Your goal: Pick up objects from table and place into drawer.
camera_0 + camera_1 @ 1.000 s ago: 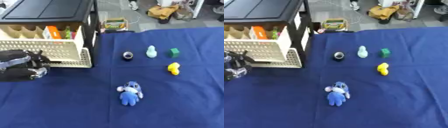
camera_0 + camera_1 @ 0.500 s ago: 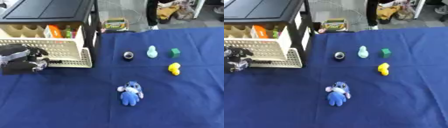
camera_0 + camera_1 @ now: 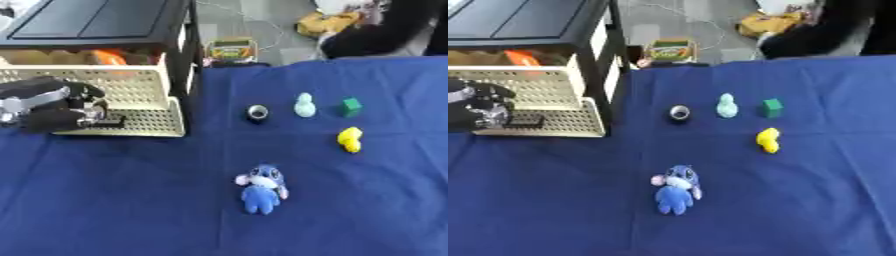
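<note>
Since a second ago my left hand (image 3: 54, 106) has shifted only slightly at the front of the drawer (image 3: 131, 90), where it still sits against the perforated cream face. Its fingers are curled in; whether they enclose anything I cannot tell. My right hand is not in view.

Drawer status: still partly out of the black cabinet (image 3: 105, 20), with something orange (image 3: 109, 56) visible inside. I cannot say how it got there.

Items left out, all on the blue tablecloth (image 3: 105, 200) to the right of the drawer: a dark ring-shaped piece (image 3: 257, 113), a pale teal figure (image 3: 304, 105), a green block (image 3: 351, 106), a yellow toy (image 3: 350, 139), and nearest to me a blue plush (image 3: 261, 186). None is touched. My judgement: the drawer is being pushed shut, the five pieces staying on the cloth.

Clearances: the pieces stand well apart from one another, so each can be approached singly. Open cloth lies between the drawer and the ring-shaped piece. The cabinet's dark right post stands just beside the drawer's right edge and is the obstruction to watch on any carry back.
</note>
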`<state>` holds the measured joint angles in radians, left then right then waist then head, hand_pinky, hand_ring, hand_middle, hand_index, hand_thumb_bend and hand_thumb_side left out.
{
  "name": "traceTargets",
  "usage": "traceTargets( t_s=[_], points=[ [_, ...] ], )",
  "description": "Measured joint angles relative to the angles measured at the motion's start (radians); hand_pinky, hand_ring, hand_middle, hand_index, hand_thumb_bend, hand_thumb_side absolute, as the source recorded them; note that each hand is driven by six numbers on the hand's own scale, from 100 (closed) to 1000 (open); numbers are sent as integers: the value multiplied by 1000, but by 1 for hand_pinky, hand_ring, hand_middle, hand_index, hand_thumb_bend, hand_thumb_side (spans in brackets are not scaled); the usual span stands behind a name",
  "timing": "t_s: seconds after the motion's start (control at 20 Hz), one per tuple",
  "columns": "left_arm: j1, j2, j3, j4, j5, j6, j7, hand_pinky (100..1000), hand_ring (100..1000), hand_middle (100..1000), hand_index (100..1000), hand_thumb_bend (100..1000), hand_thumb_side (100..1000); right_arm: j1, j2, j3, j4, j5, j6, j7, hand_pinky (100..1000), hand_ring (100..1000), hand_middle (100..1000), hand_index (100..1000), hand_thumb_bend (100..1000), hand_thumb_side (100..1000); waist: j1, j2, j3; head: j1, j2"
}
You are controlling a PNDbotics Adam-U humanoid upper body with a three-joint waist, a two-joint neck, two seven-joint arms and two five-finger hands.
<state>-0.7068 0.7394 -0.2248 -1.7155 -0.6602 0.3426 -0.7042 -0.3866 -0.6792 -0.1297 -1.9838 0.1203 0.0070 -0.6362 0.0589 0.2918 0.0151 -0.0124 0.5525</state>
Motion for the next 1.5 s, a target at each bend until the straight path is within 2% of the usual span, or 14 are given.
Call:
traceTargets(
  t_s=[0.65, 0.9, 1.05, 1.2, 1.35, 1.5],
  points=[
    [-51, -52, -2, 77, -66, -9, 75, 610, 688, 732, 977, 100, 1000, 0, 7, -5, 0, -3, -5, 9, 484, 619, 584, 756, 293, 881, 0, 17, -2, 2, -10],
    [-41, -56, -1, 56, -60, -14, 104, 596, 612, 674, 902, 100, 1000, 1, 8, -6, 0, -3, -5, 12, 483, 619, 584, 756, 293, 882, 0, 17, -1, -2, -10],
    [-25, -56, 3, -5, -41, -23, 107, 574, 554, 618, 862, 100, 1000, 3, 9, -6, 0, -4, -4, 13, 485, 620, 586, 757, 289, 888, -6, 16, 5, -33, -10],
    [-11, -55, 22, -96, -17, -32, 101, 554, 499, 564, 825, 100, 1000, 5, 10, -6, 0, -5, -3, 15, 489, 621, 587, 757, 286, 888, -16, 2, 12, -84, -10],
    [1, -55, 48, -195, 20, -43, 89, 553, 480, 537, 809, 100, 1000, 7, 17, -6, 0, -8, -1, 16, 490, 622, 589, 758, 283, 893, -25, -13, 19, -127, -10],
    [2, -57, 76, -250, 82, -73, 88, 557, 468, 529, 809, 100, 1000, 8, 17, -6, 0, -9, 4, 20, 493, 624, 591, 760, 282, 899, -35, -30, 26, -145, -10]
  ],
)
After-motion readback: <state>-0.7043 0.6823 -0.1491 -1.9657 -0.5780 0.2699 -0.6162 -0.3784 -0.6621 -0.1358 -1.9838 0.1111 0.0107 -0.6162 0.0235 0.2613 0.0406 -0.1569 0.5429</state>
